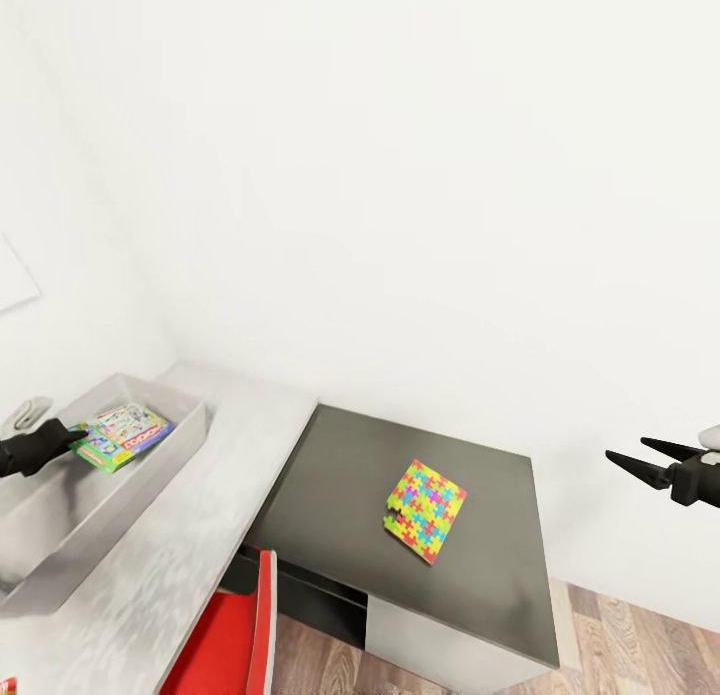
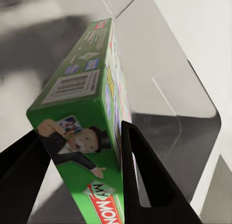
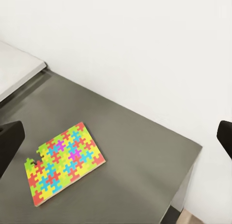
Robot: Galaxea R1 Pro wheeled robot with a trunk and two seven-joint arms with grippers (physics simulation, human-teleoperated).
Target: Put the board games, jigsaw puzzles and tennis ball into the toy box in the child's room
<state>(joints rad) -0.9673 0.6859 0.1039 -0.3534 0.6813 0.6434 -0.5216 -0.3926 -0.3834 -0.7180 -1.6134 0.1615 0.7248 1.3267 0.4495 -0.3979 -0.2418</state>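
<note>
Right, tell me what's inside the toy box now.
Over the toy box, the left gripper holds the green-edged board game, not yet laid down. The bin floor around the game is in view, and nothing lies there.

Both claws are matte black: the right claw (image 1: 632, 456) has slim tapering points, the left claw (image 1: 62, 442) the same.

One board game (image 1: 122, 436) sits at the left of the frame, in one toy box (image 1: 150, 469). One jigsaw puzzle (image 1: 425, 509) lies at centre. Two tools show: left tool (image 1: 72, 438), right tool (image 1: 628, 459). One red chair (image 1: 240, 635) stands at the bottom left.
</note>
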